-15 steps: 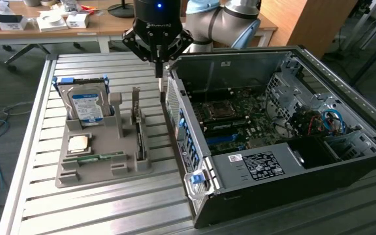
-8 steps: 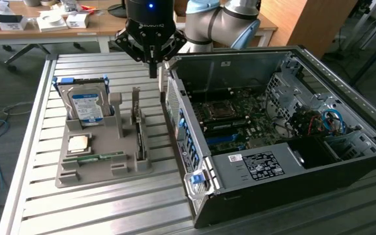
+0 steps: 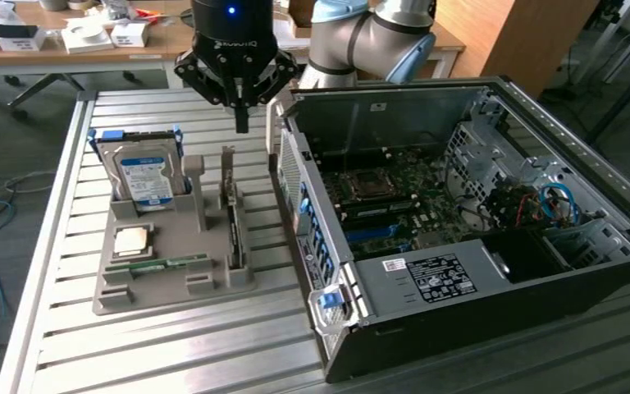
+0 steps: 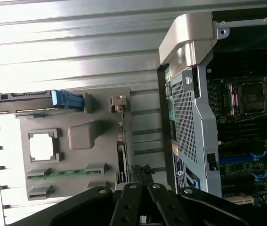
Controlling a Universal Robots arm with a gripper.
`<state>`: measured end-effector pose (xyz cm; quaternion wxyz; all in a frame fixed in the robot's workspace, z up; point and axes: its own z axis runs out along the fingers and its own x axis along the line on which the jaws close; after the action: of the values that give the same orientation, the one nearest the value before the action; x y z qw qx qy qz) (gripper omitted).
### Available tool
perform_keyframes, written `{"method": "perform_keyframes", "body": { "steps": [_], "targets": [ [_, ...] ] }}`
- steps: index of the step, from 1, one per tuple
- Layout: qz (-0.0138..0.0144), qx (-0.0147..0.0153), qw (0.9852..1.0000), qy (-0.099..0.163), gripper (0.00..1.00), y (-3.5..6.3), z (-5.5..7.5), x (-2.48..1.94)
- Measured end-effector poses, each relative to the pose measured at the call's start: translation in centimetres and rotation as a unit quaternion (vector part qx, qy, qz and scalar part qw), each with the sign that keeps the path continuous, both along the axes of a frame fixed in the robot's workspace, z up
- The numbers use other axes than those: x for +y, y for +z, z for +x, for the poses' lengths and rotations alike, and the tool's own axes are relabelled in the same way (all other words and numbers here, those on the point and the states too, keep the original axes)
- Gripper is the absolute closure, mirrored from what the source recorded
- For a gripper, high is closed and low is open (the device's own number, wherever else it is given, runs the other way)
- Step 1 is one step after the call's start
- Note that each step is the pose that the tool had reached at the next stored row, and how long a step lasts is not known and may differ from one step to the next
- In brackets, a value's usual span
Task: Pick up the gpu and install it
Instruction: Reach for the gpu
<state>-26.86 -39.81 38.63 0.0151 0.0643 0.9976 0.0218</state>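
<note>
Tool (image 3: 242,123) upper centre, fingers together, empty, hovering over gpu (image 3: 230,205) upright in grey tray (image 3: 151,295). Should open and centre on card's top edge.

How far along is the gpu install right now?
Nothing looks done yet: the gpu stands upright in its grey holder, untouched. The gripper hangs shut and empty above the gpu, apart from it. Left: picking the card up and seating it in the open computer case.

Cluttered wooden desk (image 3: 58,54) and wooden cabinet (image 3: 525,37) stand on grey floor (image 3: 20,123).
</note>
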Motion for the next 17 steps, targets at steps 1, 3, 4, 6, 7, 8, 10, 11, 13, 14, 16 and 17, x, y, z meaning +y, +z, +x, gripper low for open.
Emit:
{"method": "perform_keyframes", "body": {
  "steps": [1,3,4,6,7,8,10,11,13,14,16,17],
  "targets": [
    [0.0,0.0,1.0,0.0,0.9,-0.01,-0.2,0.0],
    [0.0001,0.0,1.0,-0.002,0.9,-0.05,-0.5,0.0],
    [0.0,0.0,1.0,-0.002,0.9,-0.06,-0.7,0.0],
    [0.0,0.0,1.0,-0.003,0.9,-0.09,-0.9,0.0],
    [0.0,0.0,1.0,-0.004,0.9,-0.11,-1.1,0.0],
    [0.0,0.0,1.0,-0.004,0.9,-0.12,-1.2,0.0],
    [0.0,-0.0001,1.0,-0.005,0.9,-0.15,-1.4,0.0],
    [0.0,-0.0001,1.0,-0.005,0.9,-0.16,-1.5,0.0],
    [0.0,0.0,1.0,-0.006,0.9,-0.17,-1.6,0.0],
    [0.0,0.0,1.0,-0.006,0.9,-0.19,-1.7,0.0],
    [0.0,0.0,1.0,-0.006,0.9,-0.21,-1.9,0.0],
    [0.0,0.0,1.0,-0.007,0.9,-0.23,-2.0,0.0]
  ]
}}
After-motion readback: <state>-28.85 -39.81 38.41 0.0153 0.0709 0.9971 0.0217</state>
